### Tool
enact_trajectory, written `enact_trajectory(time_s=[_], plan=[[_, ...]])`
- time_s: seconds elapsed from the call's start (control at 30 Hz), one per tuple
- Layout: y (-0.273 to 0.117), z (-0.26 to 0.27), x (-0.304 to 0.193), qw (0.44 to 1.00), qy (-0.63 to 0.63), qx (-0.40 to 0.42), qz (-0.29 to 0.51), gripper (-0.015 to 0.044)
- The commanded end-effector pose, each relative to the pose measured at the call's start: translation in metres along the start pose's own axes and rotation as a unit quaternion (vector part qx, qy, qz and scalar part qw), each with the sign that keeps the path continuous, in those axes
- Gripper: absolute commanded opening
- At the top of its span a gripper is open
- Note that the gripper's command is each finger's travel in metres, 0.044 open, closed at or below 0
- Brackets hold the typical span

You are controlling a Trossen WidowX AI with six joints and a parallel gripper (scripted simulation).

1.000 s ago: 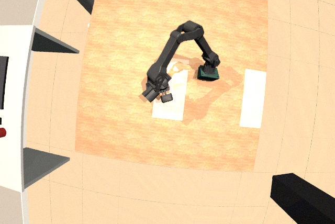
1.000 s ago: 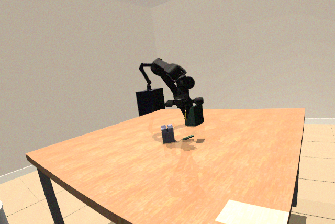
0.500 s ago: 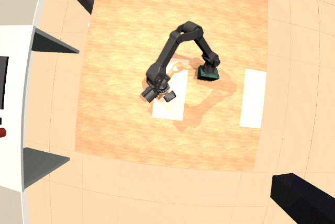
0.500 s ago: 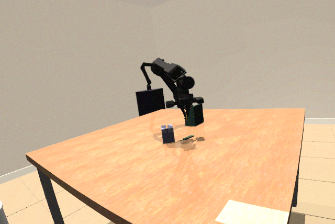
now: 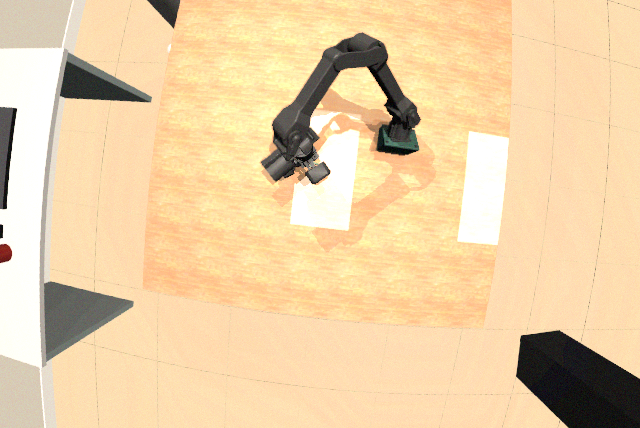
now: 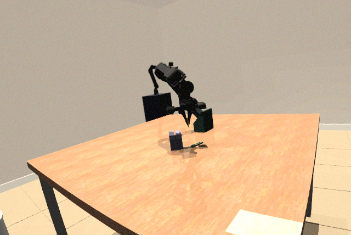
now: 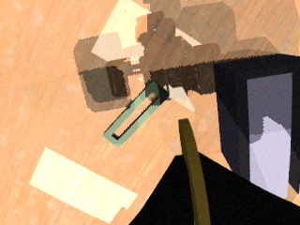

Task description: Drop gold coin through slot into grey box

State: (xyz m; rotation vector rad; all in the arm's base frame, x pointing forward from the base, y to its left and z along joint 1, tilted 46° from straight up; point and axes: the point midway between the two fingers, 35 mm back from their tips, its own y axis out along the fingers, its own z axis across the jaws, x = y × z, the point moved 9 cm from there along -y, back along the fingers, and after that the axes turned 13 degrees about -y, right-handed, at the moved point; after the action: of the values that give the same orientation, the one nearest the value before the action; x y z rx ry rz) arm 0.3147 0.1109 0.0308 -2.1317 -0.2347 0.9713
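Note:
My gripper is shut on the gold coin, which shows edge-on between the black fingers in the wrist view. The coin is held above table height, clear of the holder and the box. The dark-green holder lies on the table, its long slot empty, left of the coin in the wrist view. The grey box stands beside it, at the wrist view's right edge; a dark gap parts its pale top in the exterior view. In the top view the arm hides coin, box and holder.
The arm's dark-green base stands on the wooden table. Bright patches and arm shadows lie on the table top. A white shelf-like unit is beyond the table's left edge in the top view.

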Motion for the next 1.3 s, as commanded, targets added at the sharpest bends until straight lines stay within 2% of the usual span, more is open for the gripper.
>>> enact_trajectory(time_s=[0.0,0.77,1.27], plan=[[0.0,-0.009,-0.004,1.0,-0.002,-0.001,0.001,0.0],[0.001,-0.061,-0.031,1.0,0.0,-0.004,0.005,0.0],[0.001,-0.06,-0.03,1.0,0.003,-0.002,0.003,0.0]])
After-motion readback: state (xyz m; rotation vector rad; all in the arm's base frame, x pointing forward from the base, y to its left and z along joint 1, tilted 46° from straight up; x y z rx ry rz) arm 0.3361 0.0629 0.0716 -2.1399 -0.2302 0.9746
